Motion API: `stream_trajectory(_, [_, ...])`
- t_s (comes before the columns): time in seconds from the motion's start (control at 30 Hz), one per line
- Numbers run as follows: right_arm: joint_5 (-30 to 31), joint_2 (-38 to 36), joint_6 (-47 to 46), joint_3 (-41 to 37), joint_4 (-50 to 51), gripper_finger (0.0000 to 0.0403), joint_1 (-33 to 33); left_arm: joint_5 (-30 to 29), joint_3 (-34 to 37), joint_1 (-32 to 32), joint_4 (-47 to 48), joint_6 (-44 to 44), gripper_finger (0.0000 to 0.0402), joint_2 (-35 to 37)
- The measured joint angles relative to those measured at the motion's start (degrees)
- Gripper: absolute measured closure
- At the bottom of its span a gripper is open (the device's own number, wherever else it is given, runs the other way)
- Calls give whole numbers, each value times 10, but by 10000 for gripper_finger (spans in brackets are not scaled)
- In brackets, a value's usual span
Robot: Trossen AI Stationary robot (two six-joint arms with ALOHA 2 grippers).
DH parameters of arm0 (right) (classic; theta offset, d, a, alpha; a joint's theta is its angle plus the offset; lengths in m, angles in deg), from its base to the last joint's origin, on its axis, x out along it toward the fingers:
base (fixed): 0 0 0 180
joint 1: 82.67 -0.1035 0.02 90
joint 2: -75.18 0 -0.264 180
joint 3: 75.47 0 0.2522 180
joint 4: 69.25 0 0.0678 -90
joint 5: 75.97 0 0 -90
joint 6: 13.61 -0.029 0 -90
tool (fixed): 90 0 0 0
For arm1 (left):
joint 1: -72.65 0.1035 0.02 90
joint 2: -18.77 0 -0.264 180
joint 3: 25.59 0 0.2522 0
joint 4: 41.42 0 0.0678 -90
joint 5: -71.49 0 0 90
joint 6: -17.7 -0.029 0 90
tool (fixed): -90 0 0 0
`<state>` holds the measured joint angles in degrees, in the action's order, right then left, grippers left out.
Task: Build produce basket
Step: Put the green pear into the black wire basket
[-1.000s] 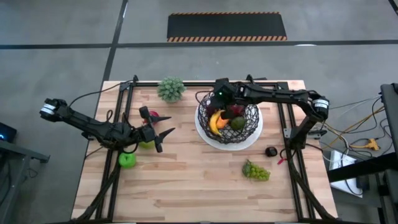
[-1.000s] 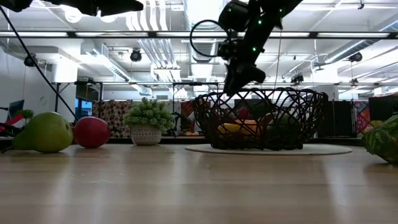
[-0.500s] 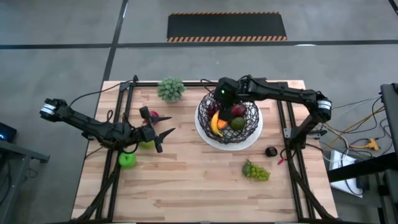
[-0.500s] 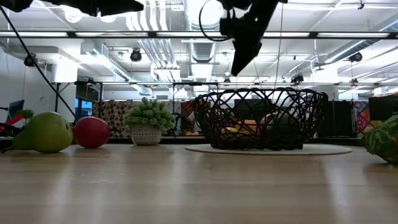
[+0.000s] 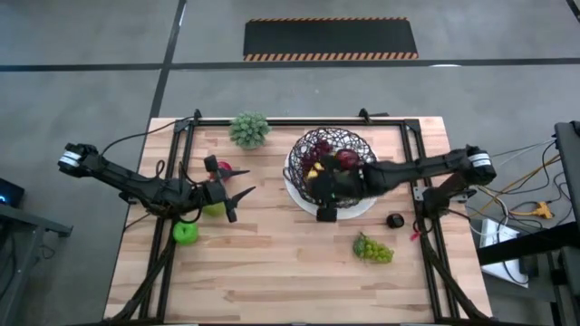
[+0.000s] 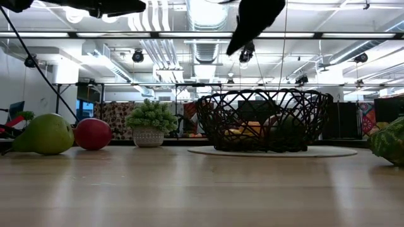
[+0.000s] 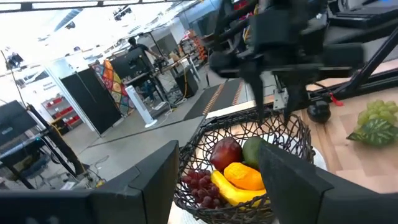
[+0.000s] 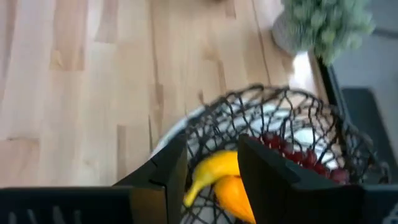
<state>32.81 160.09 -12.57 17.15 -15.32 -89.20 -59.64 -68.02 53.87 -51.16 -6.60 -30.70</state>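
Just basket (image 5: pixel 331 163) under right hand (image 5: pixel 325 210)

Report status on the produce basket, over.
Right gripper open, empty, at basket near rim. Left gripper open beside pear. Green grapes, green apple, red apple not yet in. Nothing blocking.

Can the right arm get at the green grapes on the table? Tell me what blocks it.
Probably yes. The green grapes lie alone on bare wood near the right arm's base, clear of the basket. The right pincer hangs over the basket's near edge, nothing between them.
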Motion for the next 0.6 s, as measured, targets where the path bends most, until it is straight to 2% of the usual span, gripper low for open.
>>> stream_trajectory(0.3, [69,-4,-5,-23,-43,299,-108,-2,2,0,1,85,200,0])
stream_trajectory(0.43, [114,-23,-32,-44,-48,312,-145,-2,14,-1,15,195,200,-6])
stream_trajectory(0.6, [114,-43,-40,-79,-86,321,-181,20,1,-9,157,379,200,-9])
